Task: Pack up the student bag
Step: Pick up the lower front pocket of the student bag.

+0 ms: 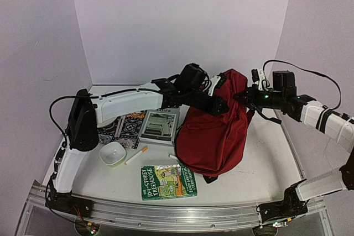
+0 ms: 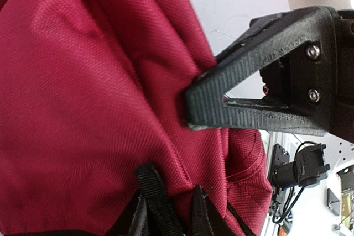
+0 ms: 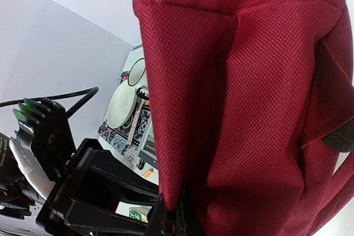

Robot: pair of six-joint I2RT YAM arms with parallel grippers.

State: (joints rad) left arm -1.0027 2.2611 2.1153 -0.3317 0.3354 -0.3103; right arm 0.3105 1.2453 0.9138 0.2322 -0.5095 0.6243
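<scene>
The student bag [image 1: 215, 131] is a dark red fabric backpack standing at the centre right of the table, its top held up between both arms. My left gripper [image 1: 221, 105] reaches across to the bag's upper left. In the left wrist view [image 2: 166, 194] it is shut on the bag, with a black strap [image 2: 152, 186] of the bag between its fingers. My right gripper [image 1: 243, 96] is at the bag's upper right. In the right wrist view [image 3: 178, 214] it is shut on a fold of the red fabric [image 3: 232, 109].
A green paperback [image 1: 168, 182] lies at the front. A grey book [image 1: 159, 126] lies beside a patterned placemat [image 1: 124, 128] left of the bag. A white bowl [image 1: 112, 153] and an orange-tipped pen [image 1: 136, 156] lie at the front left. Walls enclose the table.
</scene>
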